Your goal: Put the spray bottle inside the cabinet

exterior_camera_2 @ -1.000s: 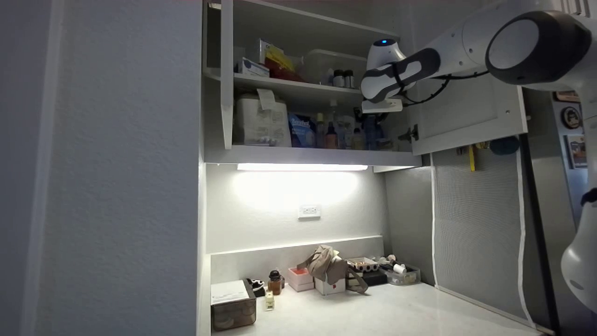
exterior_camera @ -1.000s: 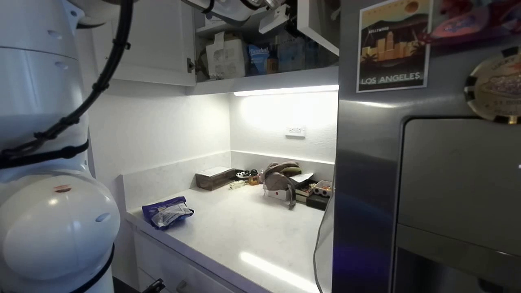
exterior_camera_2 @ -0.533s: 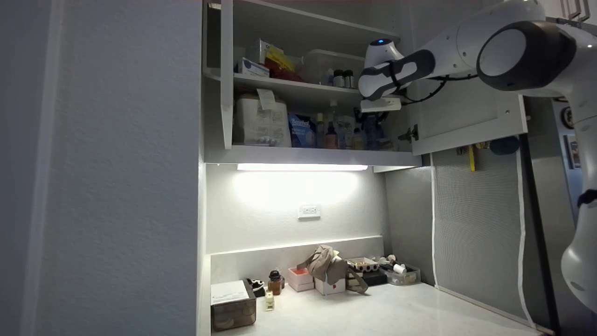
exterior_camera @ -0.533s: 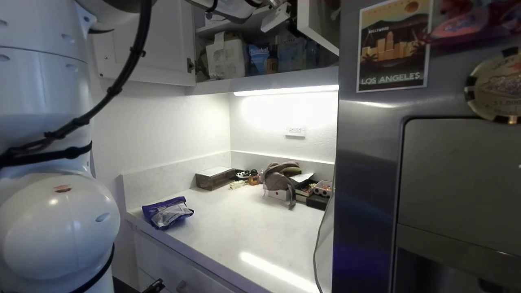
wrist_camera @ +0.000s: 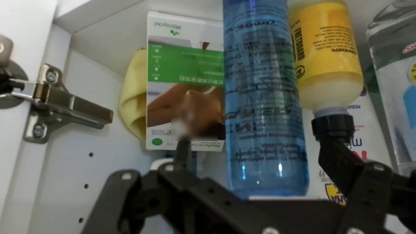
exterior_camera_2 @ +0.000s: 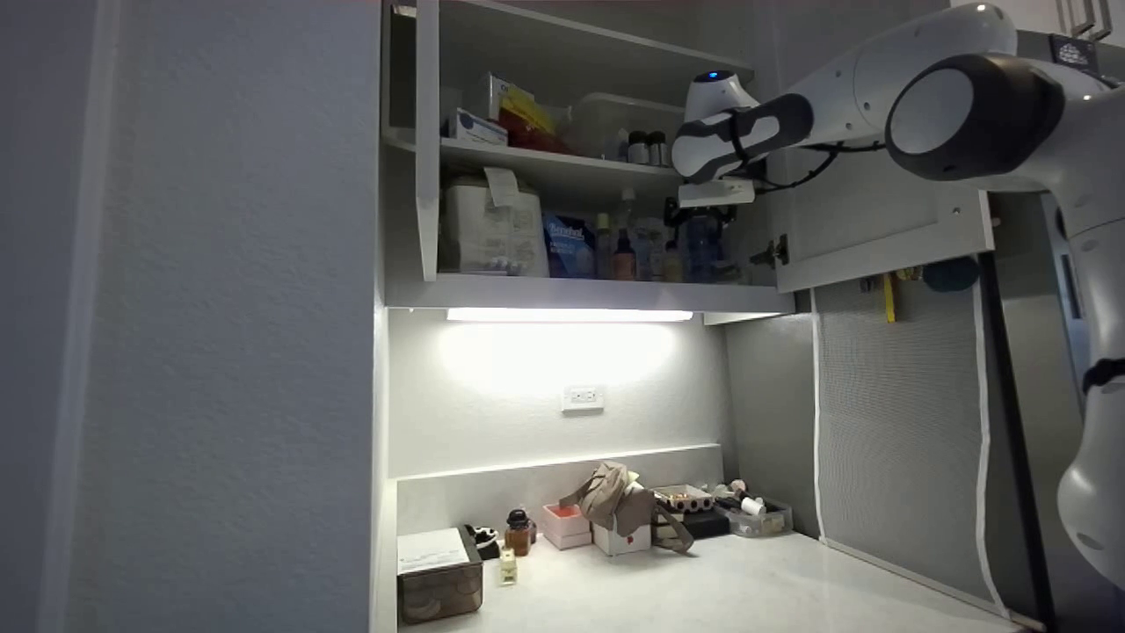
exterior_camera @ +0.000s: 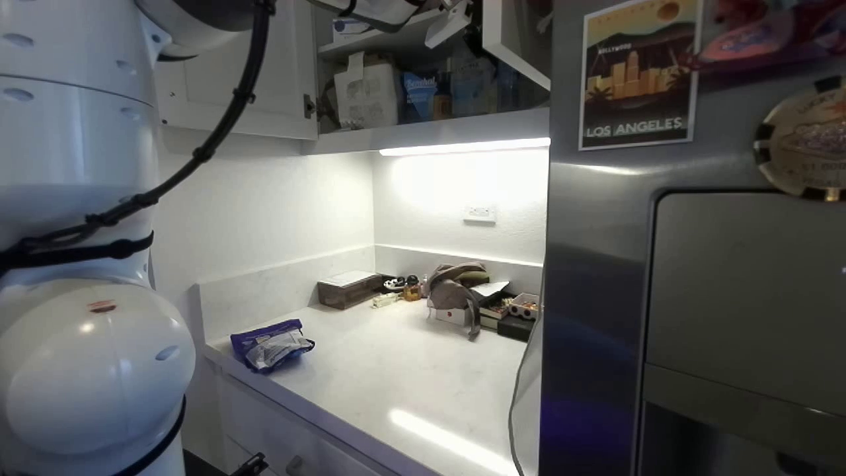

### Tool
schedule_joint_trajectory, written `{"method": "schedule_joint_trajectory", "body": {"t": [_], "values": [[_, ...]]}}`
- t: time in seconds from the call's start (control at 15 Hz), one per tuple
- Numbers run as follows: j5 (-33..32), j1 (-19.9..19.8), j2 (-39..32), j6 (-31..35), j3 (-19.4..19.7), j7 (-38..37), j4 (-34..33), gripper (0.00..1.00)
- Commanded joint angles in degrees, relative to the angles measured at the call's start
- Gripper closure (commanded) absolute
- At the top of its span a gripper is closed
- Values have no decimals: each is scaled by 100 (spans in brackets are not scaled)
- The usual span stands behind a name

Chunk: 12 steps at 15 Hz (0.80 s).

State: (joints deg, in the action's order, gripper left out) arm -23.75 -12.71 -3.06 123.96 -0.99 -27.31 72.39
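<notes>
While fingers (wrist_camera: 341, 167) flank the spray bottle (wrist_camera: 265, 97), a yellow label (wrist_camera: 325, 35) reads FRETBOARD.

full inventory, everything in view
cabinet: 1, white, on wall
spray bottle: 1, blue, in cabinet
yellow-labelled bottle: 1, cream, in cabinet
box: 1, green-white, in cabinet
light strip: 1, white, under cabinet
outlet: 1, white, on wall
counter: 1, white, below cabinet
packet: 1, blue, on counter
fridge: 1, grey, beside counter
poster: 1, multicoloured, on fridge
smaller items: uncounted, mixed, cabinet and counter
gripper: 1, black, open at spray bottle
arm: 1, white, by cabinet
</notes>
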Motion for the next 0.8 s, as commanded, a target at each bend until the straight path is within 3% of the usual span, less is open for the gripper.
{"method": "schedule_joint_trajectory", "body": {"t": [0.0, 0.47, 0.73], "values": [[273, 21, 22, -472, -38, 226, -285, 0], [716, 24, 297, -819, -17, 750, -243, 0], [1392, 26, 492, -1479, 0, 1534, -231, 0]]}}
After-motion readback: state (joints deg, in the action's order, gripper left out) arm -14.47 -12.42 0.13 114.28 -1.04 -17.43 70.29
